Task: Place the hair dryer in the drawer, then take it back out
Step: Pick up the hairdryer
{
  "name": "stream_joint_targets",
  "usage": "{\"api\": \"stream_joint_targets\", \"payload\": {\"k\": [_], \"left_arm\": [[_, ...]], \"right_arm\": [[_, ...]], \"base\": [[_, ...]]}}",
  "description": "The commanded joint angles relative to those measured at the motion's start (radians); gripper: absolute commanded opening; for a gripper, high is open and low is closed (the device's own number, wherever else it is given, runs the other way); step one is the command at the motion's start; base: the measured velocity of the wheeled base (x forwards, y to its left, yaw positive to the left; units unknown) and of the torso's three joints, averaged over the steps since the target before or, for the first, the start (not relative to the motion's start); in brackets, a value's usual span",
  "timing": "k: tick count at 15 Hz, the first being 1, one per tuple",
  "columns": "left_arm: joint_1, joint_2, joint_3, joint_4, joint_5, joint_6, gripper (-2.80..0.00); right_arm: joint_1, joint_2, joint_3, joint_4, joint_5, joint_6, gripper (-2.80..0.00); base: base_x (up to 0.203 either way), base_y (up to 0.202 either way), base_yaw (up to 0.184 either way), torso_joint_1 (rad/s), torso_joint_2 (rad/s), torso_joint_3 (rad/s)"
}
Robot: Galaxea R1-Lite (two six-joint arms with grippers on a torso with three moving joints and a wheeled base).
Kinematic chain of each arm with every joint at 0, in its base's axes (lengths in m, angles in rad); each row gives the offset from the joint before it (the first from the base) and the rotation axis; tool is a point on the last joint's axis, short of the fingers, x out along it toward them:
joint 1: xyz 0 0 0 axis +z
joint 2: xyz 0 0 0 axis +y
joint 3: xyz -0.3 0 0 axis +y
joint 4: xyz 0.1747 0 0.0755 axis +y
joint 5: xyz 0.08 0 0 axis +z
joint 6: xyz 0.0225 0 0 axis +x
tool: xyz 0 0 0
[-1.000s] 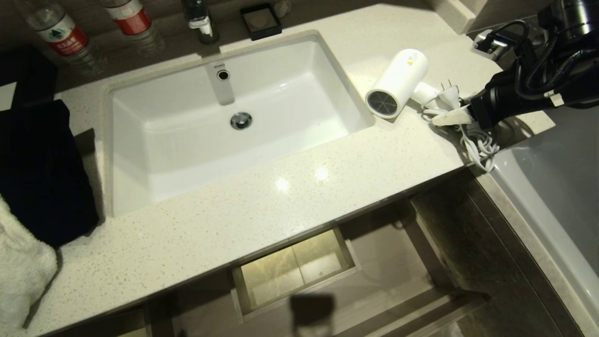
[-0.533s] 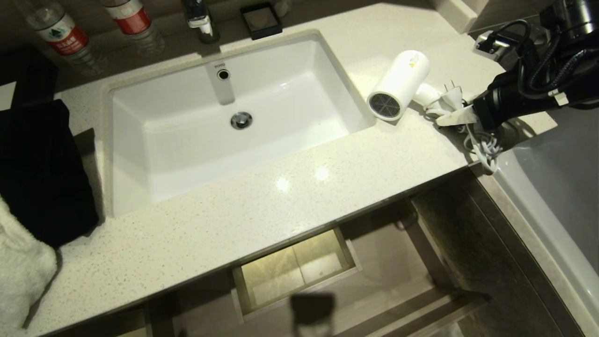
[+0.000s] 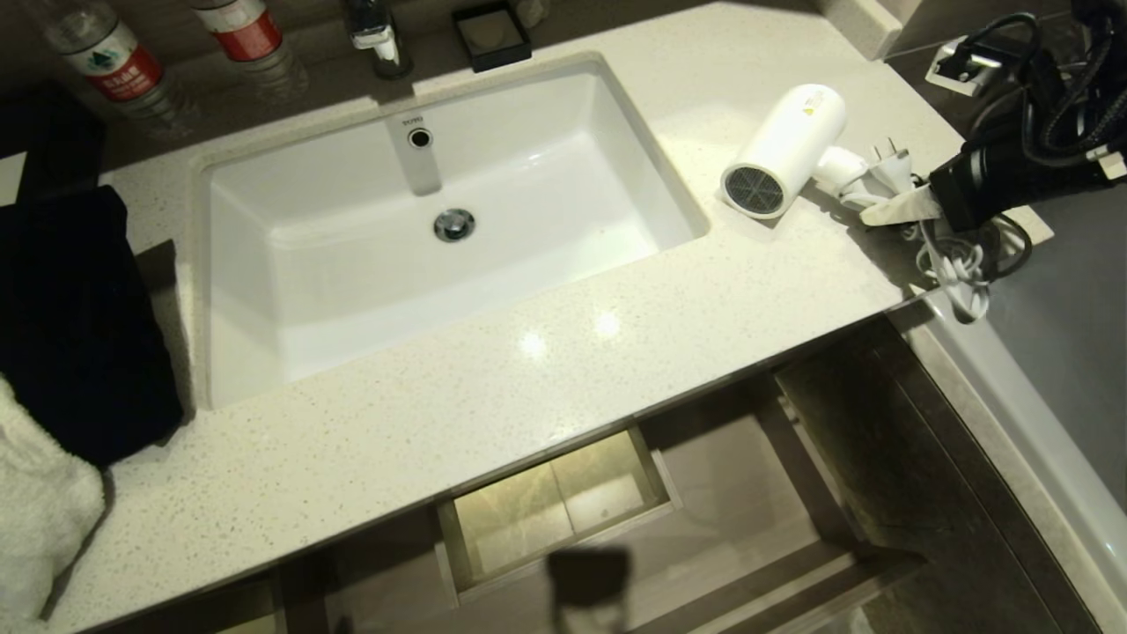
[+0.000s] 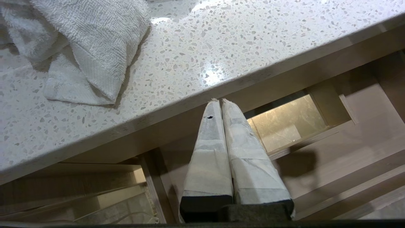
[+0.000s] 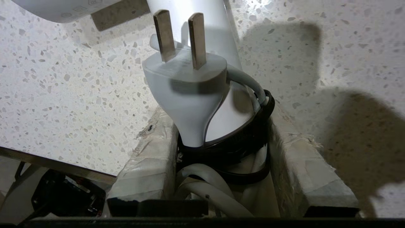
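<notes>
The white hair dryer (image 3: 784,150) is at the counter's right end beside the sink, grey rear grille toward me, casting a shadow on the stone. My right gripper (image 3: 889,211) reaches in from the right and is shut on its handle end. In the right wrist view the taped fingers (image 5: 148,158) clamp the handle, the coiled cord with its black strap and the plug (image 5: 186,82). The cord (image 3: 955,269) dangles past the counter's edge. The drawer (image 3: 731,493) stands pulled out under the counter, its boxed cut-out (image 3: 555,506) at mid-back. My left gripper (image 4: 218,101) is parked over the drawer, shut and empty.
The white sink (image 3: 264,291) fills the counter's middle. Two bottles (image 3: 110,62) and a black dish (image 3: 491,37) stand behind it. A dark cloth (image 3: 79,326) and a white towel (image 3: 35,519) lie at the left end. A bathtub (image 3: 1048,370) borders the right.
My right gripper has closed on the hair dryer's handle and carried it right and toward the back of the counter. The cord bundle followed. The left arm stayed still.
</notes>
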Motion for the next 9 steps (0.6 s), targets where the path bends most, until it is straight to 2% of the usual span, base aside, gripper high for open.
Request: {"api": "stream_joint_targets", "payload": {"k": [1,4,7,9], "left_arm": [[0.000,0.000,0.002,0.000,-0.001,-0.001,-2.80],[0.000,0.000,0.000,0.000,-0.001,-0.001,-2.80],[0.000,0.000,0.000,0.001,-0.001,-0.001,-2.80],[0.000,-0.002,0.000,0.000,-0.001,-0.001,-2.80]], "right_arm": [[0.002,-0.031,0.000,-0.001,0.000,0.006,-2.80],[0.001,-0.061,0.003,0.000,0.003,0.014,-2.80],[0.002,-0.097,0.006,-0.007,0.004,0.089,-2.80],[0.001,-0.137,0.009,0.006,0.006,0.101,-2.80]], "base": [[0.000,0.000,0.000,0.000,0.00,0.000],[0.000,0.000,0.000,0.000,0.00,0.000],[0.000,0.000,0.000,0.000,0.00,0.000],[0.000,0.000,0.000,0.000,0.00,0.000]]}}
